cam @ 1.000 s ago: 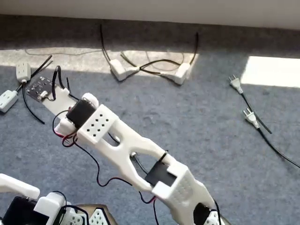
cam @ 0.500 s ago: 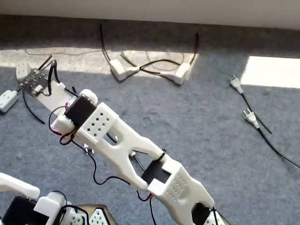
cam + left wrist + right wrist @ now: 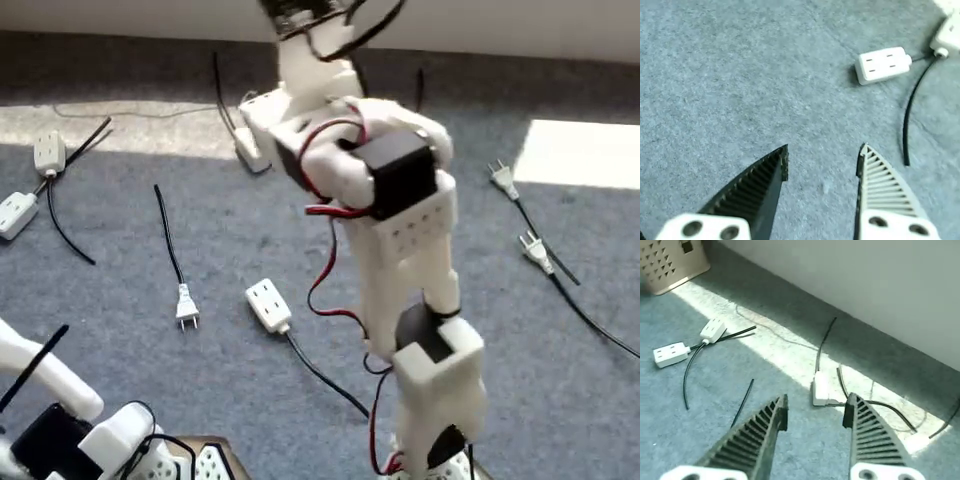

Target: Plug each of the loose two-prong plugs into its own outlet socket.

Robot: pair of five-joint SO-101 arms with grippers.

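Observation:
Three loose two-prong plugs lie on the grey carpet: one near the centre with a short black cord, and two more at the right. A white outlet socket lies beside the centre plug. Two other sockets rest at the far left. My right arm rises up the middle of the high view. My right gripper is open and empty, high above a socket near the wall. My left gripper is open over bare carpet, short of a socket.
A beige perforated basket stands by the wall at the far left. Black cords loop along the back near the wall. A long cord trails from the right-hand plugs. A sunlit patch marks the carpet at the right.
My right arm has swung from low over the left sockets up and toward the back centre, uncovering the centre plug and socket. My left arm has shifted slightly.

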